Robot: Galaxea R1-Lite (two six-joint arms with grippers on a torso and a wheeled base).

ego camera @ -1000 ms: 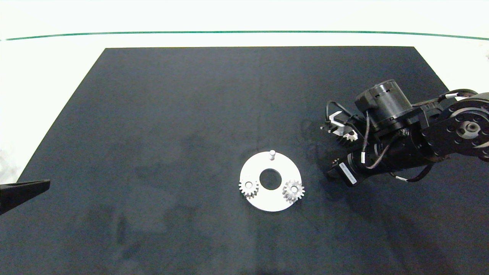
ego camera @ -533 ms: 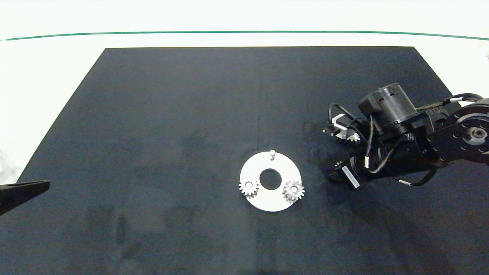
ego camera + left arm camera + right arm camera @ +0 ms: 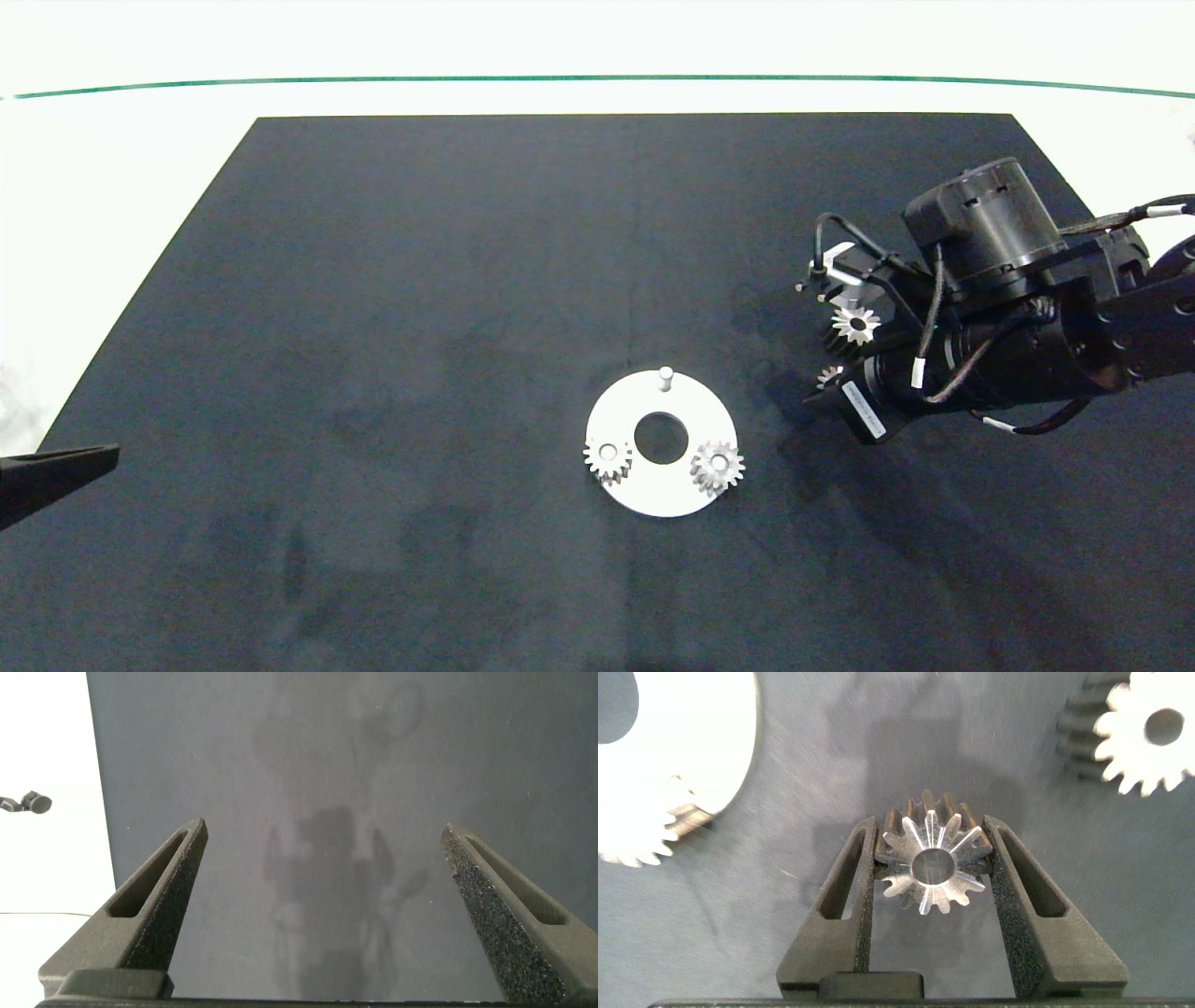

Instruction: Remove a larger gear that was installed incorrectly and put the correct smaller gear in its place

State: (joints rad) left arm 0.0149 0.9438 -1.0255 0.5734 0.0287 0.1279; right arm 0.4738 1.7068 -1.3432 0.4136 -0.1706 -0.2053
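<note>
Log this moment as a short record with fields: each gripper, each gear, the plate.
right gripper: over the mat, to the right of the plate in the head view, jaws shut on the smaller gear
left gripper: parked at the mat's left edge, jaws open, holding nothing
loose larger gear: on the black mat beside the held gear
white plate: flat on the mat, round centre hole
seated gears: two small ones on the plate
peg: bare, at the plate's far rim

Silver larger gear (image 3: pixel 932 865), white plate (image 3: pixel 621 495), black mat (image 3: pixel 420 280), grey fingers (image 3: pixel 1022 917).
</note>
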